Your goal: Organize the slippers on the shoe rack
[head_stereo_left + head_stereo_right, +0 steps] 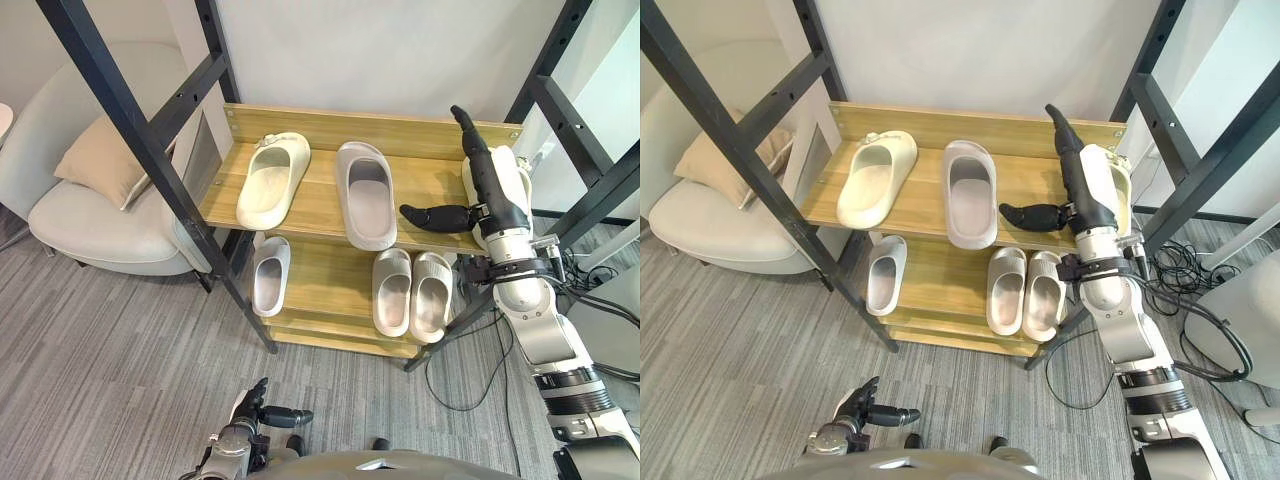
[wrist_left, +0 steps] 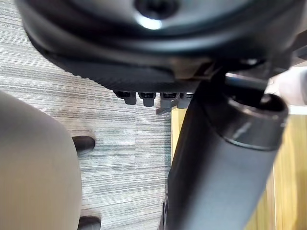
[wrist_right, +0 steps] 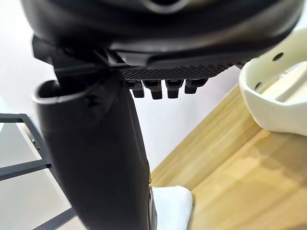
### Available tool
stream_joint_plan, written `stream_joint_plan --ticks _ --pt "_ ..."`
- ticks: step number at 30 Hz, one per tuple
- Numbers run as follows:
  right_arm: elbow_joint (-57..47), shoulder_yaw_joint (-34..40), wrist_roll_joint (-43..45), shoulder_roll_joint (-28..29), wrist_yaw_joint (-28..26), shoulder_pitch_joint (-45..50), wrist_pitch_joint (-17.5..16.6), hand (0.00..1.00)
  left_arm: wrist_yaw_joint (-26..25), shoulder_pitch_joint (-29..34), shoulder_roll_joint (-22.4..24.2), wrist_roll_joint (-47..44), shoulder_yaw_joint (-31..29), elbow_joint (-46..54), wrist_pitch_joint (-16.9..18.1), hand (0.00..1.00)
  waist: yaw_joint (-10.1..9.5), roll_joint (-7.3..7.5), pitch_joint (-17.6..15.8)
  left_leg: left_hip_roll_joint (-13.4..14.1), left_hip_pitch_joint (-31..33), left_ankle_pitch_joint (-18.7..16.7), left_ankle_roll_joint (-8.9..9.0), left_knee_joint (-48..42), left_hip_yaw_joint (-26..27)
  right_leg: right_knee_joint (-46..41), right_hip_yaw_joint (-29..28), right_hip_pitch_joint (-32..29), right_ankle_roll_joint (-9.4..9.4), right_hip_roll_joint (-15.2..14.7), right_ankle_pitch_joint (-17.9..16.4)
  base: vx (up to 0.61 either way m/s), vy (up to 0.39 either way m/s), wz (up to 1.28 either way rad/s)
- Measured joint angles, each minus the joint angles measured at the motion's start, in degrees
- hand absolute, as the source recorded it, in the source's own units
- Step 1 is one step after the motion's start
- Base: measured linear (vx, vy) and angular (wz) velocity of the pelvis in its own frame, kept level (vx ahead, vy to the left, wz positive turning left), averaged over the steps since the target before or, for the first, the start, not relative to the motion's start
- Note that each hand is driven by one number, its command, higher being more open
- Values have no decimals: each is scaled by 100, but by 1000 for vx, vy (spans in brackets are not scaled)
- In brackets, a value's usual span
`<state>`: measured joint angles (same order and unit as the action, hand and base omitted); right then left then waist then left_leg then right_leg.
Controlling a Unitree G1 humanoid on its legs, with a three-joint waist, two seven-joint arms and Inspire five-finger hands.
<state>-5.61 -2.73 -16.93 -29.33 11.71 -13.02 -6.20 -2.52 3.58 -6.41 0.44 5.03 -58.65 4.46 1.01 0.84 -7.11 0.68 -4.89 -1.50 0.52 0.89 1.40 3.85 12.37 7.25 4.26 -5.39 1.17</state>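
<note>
The shoe rack point(image 1: 330, 341) stands against the white wall in the middle of the frame, hemmed in by slanting black posts point(image 1: 150, 150) on either side. On its top shelf point(image 1: 320, 205) a raised back rail point(image 1: 370, 125) closes off the far edge, while the front edge is open. A cream slipper point(image 1: 273, 178) lies at the left of this shelf, with a grey slipper point(image 1: 365, 193) just beside it whose heel reaches the front edge. Right of the grey one is a strip of bare wood, and that is where the right hand point(image 1: 492, 203) is. Its fingers are stretched straight up towards the back rail and its thumb is spread out to the left across the bare strip, gripping nothing. A white slipper point(image 3: 273, 96) sits at the far right end of the top shelf, right against the hand on its outer side; I cannot tell whether they touch. On the lower shelf point(image 1: 325, 275) a small slipper point(image 1: 270, 275) lies at the left. A pair of slippers point(image 1: 412, 292) lies side by side at the right, with open wood between it and the small one. The left hand point(image 1: 255, 400) hangs at the bottom of the frame over the grey carpet point(image 1: 110, 370), fingers loose and empty, well apart from the rack. An armchair point(image 1: 90, 225) with a cushion point(image 1: 100, 160) fills the upper left.
</note>
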Motion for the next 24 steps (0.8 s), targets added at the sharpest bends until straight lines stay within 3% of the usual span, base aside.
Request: stream_joint_plan --ticks 15,24 --pt "-309 135 -81 93 123 -207 -34 100 2 0 3 0 8 12 3 100 -44 -9 5 -14 -7 4 -3 -7 -10 -52 8 -8 -9 -13 -12 0 0 0" --pt "766 -353 12 77 69 -478 -1 100 8 -1 -7 -96 11 12 7 100 -72 -7 5 -28 81 12 -13 -8 -74 -14 69 -27 -3 -13 -6 0 0 2"
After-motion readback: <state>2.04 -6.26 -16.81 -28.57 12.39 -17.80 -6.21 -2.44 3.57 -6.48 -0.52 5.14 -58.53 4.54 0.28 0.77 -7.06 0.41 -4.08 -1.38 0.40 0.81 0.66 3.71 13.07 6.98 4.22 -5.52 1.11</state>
